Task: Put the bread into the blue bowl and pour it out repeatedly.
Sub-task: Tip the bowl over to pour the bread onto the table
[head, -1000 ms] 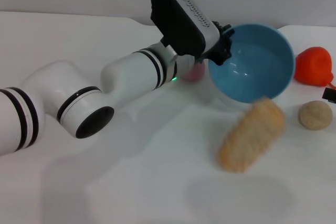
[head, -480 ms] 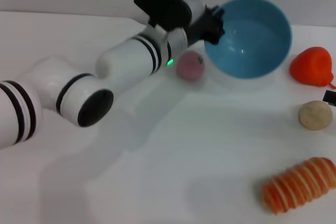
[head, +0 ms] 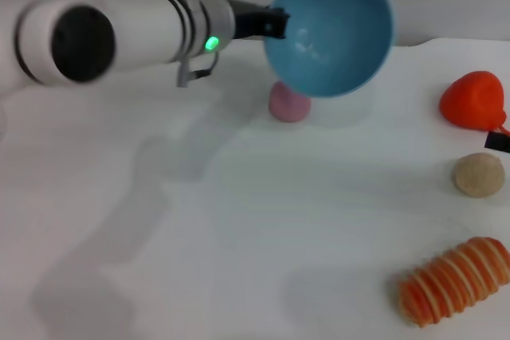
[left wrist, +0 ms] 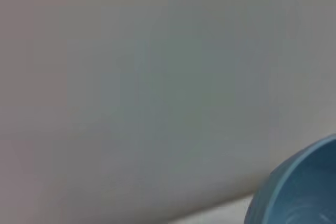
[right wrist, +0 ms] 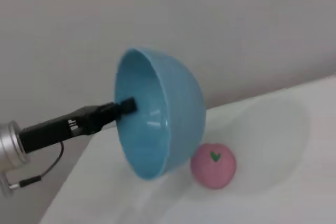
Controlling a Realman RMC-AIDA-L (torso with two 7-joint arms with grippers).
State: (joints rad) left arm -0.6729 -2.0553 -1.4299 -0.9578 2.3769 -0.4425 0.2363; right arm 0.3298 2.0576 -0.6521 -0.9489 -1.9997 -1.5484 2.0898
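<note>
A: While the blue bowl hangs tipped on its side above the bench, where's the bread?
B: Lying on the bench, near edge, right side, well apart from the bowl. Bowl's empty, mouth facing out, so likely the pour position.
A: Left end effector?
B: Clamped on the bowl's rim. Right end effector barely visible, at the right edge.
A: Clutter?
B: Pink ball under the bowl, beige ball, red toy.

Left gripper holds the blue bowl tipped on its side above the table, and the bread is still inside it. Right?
Not quite. The left gripper does hold the blue bowl tipped above the table, but the bowl is empty. The head view shows the bread lying on the table, near the front right.
</note>
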